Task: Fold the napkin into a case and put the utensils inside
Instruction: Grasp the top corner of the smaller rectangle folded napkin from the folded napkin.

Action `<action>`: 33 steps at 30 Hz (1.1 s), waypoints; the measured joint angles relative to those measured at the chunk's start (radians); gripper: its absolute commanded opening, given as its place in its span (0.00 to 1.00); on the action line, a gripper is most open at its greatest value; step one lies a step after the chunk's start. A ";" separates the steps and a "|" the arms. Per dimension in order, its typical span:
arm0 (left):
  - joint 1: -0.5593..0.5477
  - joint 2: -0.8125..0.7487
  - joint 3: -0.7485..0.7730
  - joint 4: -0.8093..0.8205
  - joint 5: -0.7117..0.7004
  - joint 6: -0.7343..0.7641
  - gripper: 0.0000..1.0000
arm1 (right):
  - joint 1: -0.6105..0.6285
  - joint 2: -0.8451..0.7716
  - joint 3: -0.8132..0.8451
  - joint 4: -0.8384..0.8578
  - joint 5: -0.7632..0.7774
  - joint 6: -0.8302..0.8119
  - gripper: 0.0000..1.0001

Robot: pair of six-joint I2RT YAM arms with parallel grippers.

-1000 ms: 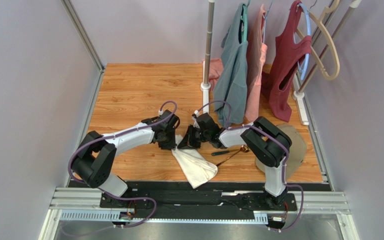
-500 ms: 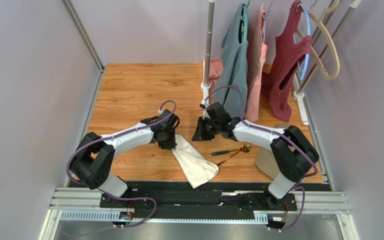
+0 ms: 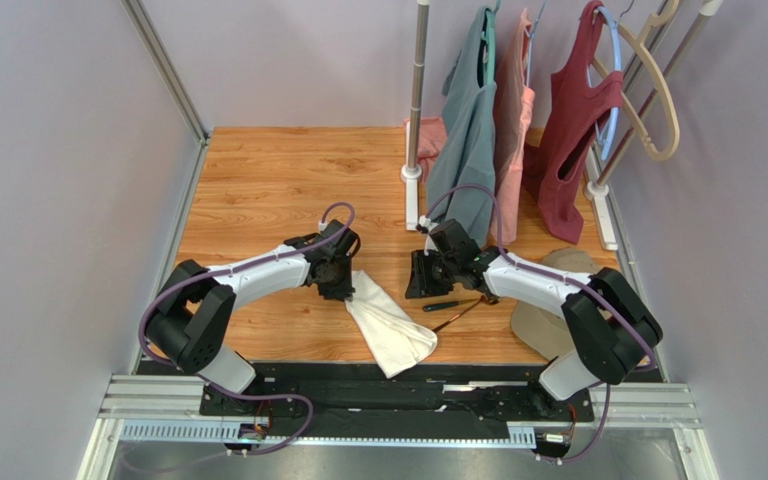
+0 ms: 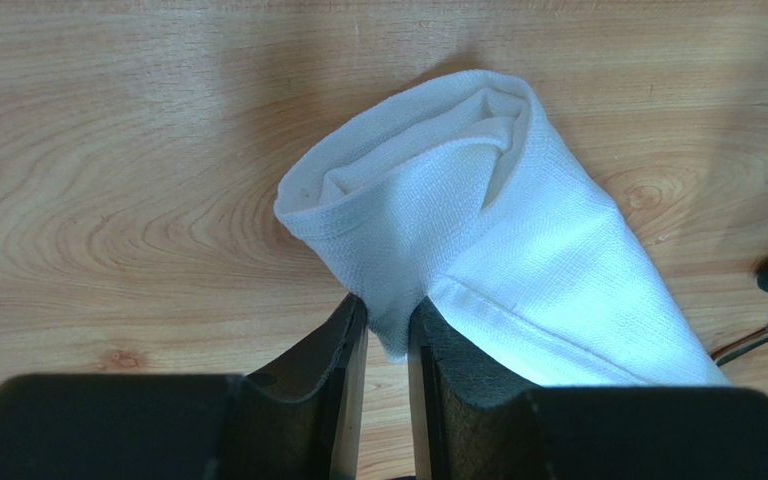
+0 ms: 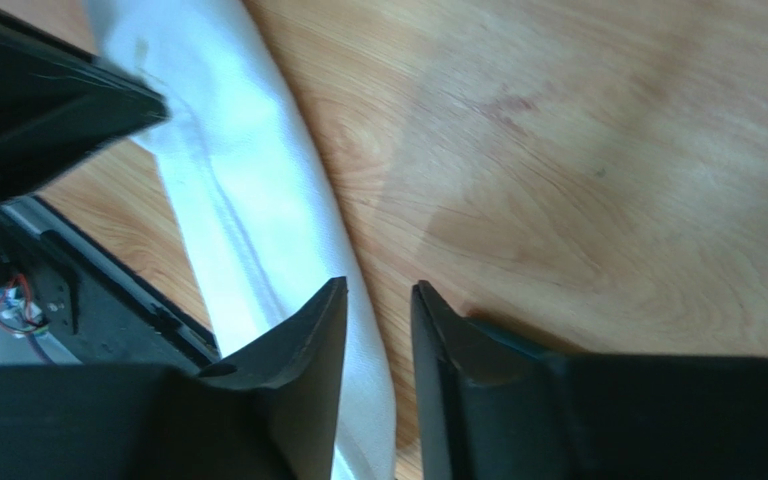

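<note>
The white napkin [image 3: 390, 325] lies folded into a narrow cone, slanting from the middle of the wooden table toward the near edge. In the left wrist view the napkin [image 4: 518, 230] shows an open, rolled mouth at its far end. My left gripper [image 3: 343, 288] [image 4: 388, 322] is shut on a corner of its upper end. My right gripper [image 3: 419, 284] [image 5: 378, 295] hovers right of the napkin [image 5: 248, 210], its jaws a little apart with nothing between them. The utensils [image 3: 448, 308], with a dark handle and a thin gold stem, lie just on the near side of the right gripper.
A beige hat [image 3: 543, 322] lies at the right near edge. A garment rack [image 3: 413, 120] with several hanging clothes [image 3: 473, 140] stands at the back right. A black rail [image 3: 398, 385] runs along the near edge. Grey walls close in both sides.
My right gripper has left the napkin's top end, swung right and back, and now sits beside the utensils. The left gripper and the napkin have stayed put.
</note>
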 measured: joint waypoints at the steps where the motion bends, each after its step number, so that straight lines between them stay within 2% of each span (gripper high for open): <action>1: 0.000 0.000 0.000 0.001 0.002 0.000 0.27 | 0.000 -0.011 0.000 0.009 -0.006 0.002 0.40; 7: 0.000 0.001 0.000 0.018 0.025 -0.002 0.27 | 0.016 0.019 0.034 0.150 -0.104 -0.010 0.43; 11: 0.004 0.002 -0.007 0.030 0.044 -0.003 0.27 | 0.100 0.080 0.065 0.266 -0.110 -0.113 0.43; 16: 0.013 0.002 -0.027 0.048 0.066 -0.005 0.27 | 0.226 0.088 0.065 0.394 -0.051 -0.298 0.44; 22: 0.038 0.008 -0.043 0.076 0.094 -0.011 0.26 | 0.256 0.141 0.050 0.500 -0.031 -0.463 0.44; 33: 0.047 0.013 -0.057 0.119 0.149 -0.023 0.26 | 0.302 0.225 -0.068 0.670 0.121 -0.570 0.41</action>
